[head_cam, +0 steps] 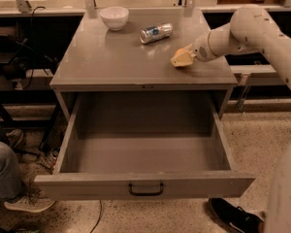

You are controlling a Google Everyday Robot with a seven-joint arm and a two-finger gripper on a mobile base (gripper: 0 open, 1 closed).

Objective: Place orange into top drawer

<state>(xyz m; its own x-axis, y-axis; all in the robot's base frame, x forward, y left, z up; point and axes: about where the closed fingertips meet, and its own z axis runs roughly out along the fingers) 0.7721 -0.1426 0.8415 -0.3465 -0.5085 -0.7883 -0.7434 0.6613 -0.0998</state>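
Observation:
The top drawer (145, 182) of the grey cabinet is pulled fully open toward me, and its bare floor (145, 152) holds nothing. Its dark bar handle (145, 189) sits in the middle of the front panel. My gripper (182, 58) is low over the right part of the cabinet top (116, 62), behind the open drawer and just right of the can. An orange shows at the gripper, partly hidden behind its fingers.
A white bowl (114, 17) stands at the back of the cabinet top. A silver-and-blue can (155, 33) lies on its side beside it. A person's leg and shoe (19, 198) are at the lower left, and another shoe (235, 218) is at the lower right.

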